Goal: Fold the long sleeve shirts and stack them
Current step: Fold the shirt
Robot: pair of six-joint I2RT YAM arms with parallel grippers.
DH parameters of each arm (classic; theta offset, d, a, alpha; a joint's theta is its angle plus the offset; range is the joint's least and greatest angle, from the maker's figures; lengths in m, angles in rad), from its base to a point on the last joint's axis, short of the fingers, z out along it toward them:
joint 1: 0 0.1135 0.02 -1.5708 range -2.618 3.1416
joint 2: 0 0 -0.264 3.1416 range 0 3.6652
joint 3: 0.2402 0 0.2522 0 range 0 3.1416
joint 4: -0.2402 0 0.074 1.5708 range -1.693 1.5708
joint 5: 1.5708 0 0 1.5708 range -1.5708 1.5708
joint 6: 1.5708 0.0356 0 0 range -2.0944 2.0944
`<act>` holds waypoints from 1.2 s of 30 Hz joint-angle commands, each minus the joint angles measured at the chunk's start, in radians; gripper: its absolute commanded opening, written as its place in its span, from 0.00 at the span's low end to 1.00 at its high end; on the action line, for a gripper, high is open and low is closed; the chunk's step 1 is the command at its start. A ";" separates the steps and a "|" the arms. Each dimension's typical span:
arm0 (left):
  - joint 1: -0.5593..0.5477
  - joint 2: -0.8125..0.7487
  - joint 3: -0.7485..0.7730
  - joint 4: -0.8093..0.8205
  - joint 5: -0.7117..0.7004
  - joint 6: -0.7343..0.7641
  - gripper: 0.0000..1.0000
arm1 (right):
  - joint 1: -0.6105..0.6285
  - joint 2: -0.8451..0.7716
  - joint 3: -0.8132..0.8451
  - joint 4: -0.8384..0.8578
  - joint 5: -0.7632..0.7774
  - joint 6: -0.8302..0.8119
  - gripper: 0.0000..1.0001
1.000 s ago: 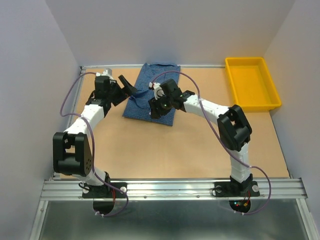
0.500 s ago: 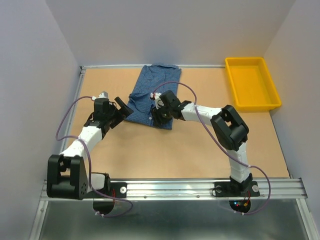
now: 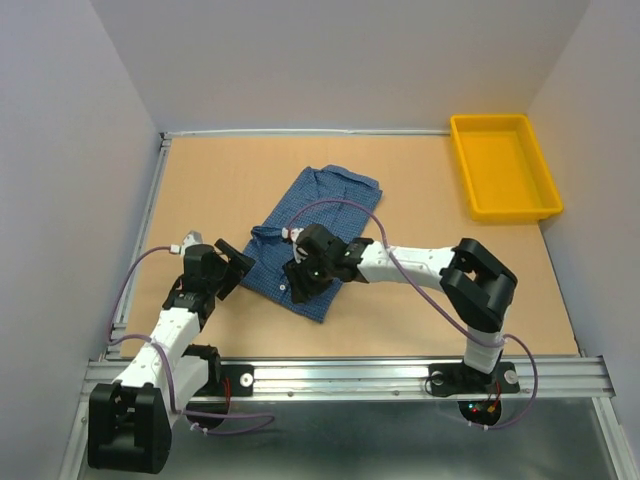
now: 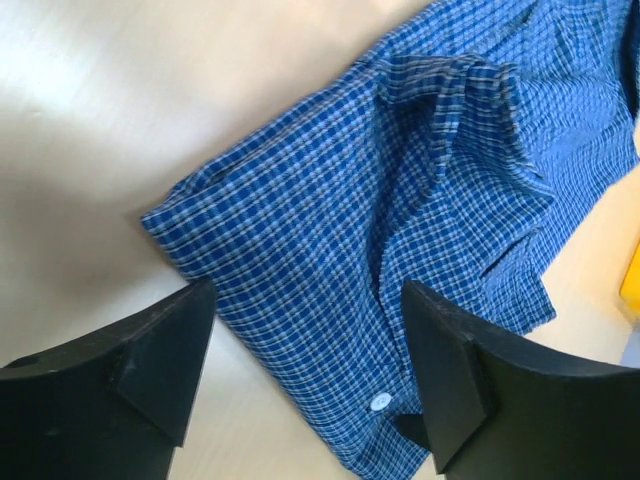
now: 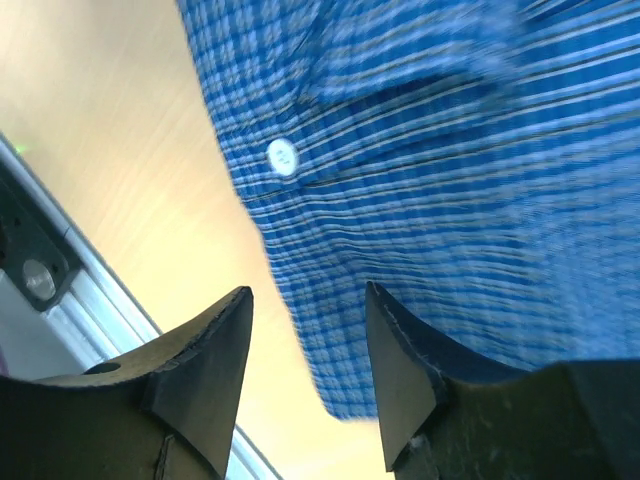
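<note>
- Dragged since a second ago: blue checked shirt (image 3: 318, 238), from the 12 o'clock edge to the middle of the tabletop (image 3: 230, 180); left claw (image 3: 238, 263) and right claw (image 3: 296, 288) drawn back toward 6 o'clock too.
- Shirt now: rumpled, slantwise, far end toward 1 o'clock, near hem toward 7 o'clock.
- At the 2 o'clock corner, well apart from the cloth: yellow bin (image 3: 500, 165).
- Left claw: wide open, empty, just beside the hem at 9 o'clock.
- Right claw: about half open over the hem near a white button (image 5: 283, 157); no cloth seen pinched.
</note>
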 commanded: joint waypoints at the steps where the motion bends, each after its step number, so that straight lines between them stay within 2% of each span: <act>1: 0.015 -0.009 -0.002 0.017 -0.082 -0.024 0.80 | -0.020 -0.113 0.083 -0.028 0.074 -0.058 0.55; 5: 0.029 0.057 0.009 0.017 -0.084 -0.002 0.77 | -0.017 -0.127 0.168 -0.048 0.040 -0.185 0.56; 12: 0.032 0.138 -0.008 0.043 -0.070 0.007 0.74 | 0.009 -0.036 0.299 -0.055 0.017 -0.353 0.56; 16: 0.034 0.195 -0.012 0.069 -0.044 0.005 0.73 | 0.044 0.072 0.406 -0.069 0.080 -0.462 0.57; 21: 0.034 0.236 0.000 0.069 -0.040 0.021 0.73 | 0.058 0.183 0.480 -0.075 0.195 -0.514 0.57; 25: 0.034 0.247 0.000 0.069 -0.040 0.019 0.56 | 0.060 0.258 0.511 -0.075 0.284 -0.542 0.57; 28: 0.035 0.256 0.005 0.068 -0.033 0.024 0.49 | 0.060 0.298 0.512 -0.074 0.333 -0.563 0.57; 30: 0.035 0.259 0.008 0.066 -0.032 0.027 0.35 | 0.060 0.315 0.512 -0.074 0.423 -0.566 0.57; 33: 0.038 0.267 0.011 0.058 -0.029 0.035 0.35 | 0.056 0.324 0.508 -0.074 0.533 -0.588 0.57; 36: 0.040 0.269 0.009 0.054 -0.032 0.041 0.35 | 0.031 0.311 0.511 -0.072 0.568 -0.582 0.56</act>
